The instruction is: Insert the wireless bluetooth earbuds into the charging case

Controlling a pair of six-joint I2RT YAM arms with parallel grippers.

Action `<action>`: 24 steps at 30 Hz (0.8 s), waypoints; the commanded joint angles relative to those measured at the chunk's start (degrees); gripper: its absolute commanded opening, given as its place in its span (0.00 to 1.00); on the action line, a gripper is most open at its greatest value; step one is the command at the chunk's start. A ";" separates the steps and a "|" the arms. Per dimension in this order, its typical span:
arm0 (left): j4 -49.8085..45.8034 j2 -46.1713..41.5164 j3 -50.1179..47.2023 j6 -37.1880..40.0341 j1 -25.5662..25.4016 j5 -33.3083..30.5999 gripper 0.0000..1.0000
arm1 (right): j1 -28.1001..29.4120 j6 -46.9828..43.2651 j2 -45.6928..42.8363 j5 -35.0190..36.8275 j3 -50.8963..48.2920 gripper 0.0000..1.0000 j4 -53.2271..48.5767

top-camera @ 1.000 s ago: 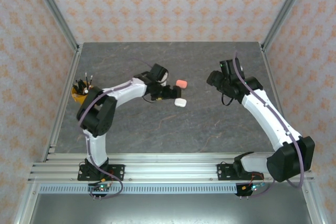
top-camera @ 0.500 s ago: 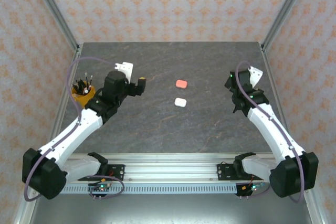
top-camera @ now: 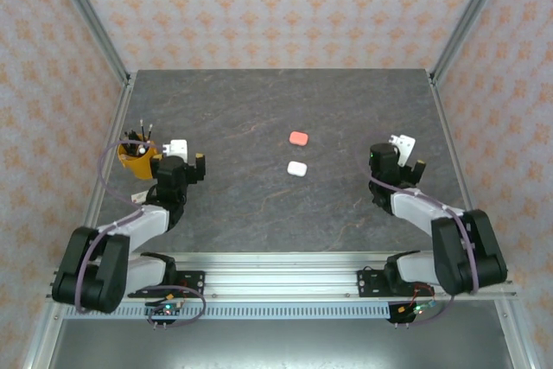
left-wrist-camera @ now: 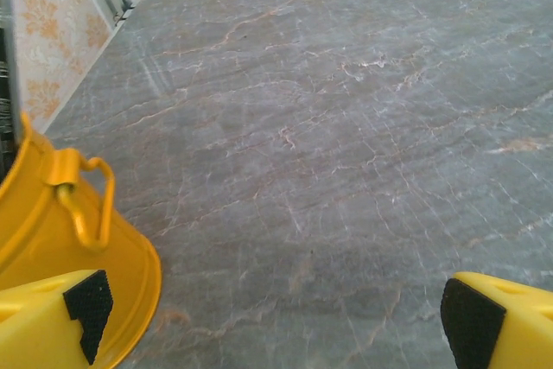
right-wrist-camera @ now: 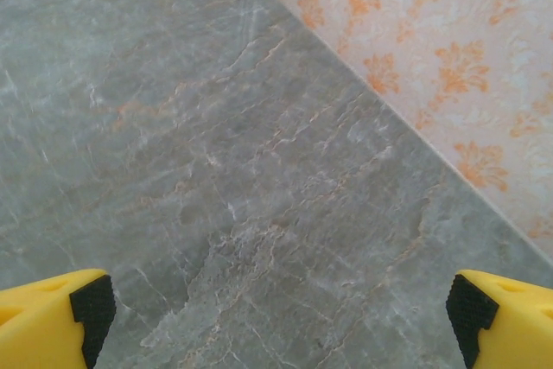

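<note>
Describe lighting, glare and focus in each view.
Top external: even, soft light, faint shadows, pink case and white case crisp but tiny. Left wrist: pale sheen on table, near yellow bucket slightly soft. Right wrist: no glare, wallpaper mildly blurred.

Far case (top-camera: 298, 138) behind near case (top-camera: 297, 168) — bucket (top-camera: 131, 162) at left.

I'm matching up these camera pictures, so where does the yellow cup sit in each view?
Top external: yellow cup at the left edge of the table.
Left wrist: the cup sits in the lower left corner, handle showing.
Right wrist: faces the table's right edge and the patterned wall.
Shared landmark: the grey veined table.
</note>
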 commanded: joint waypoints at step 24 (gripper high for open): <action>10.64 15.17 6.59 -3.13 6.55 12.58 1.00 | -8.91 -2.93 11.91 -21.93 -0.51 0.99 23.15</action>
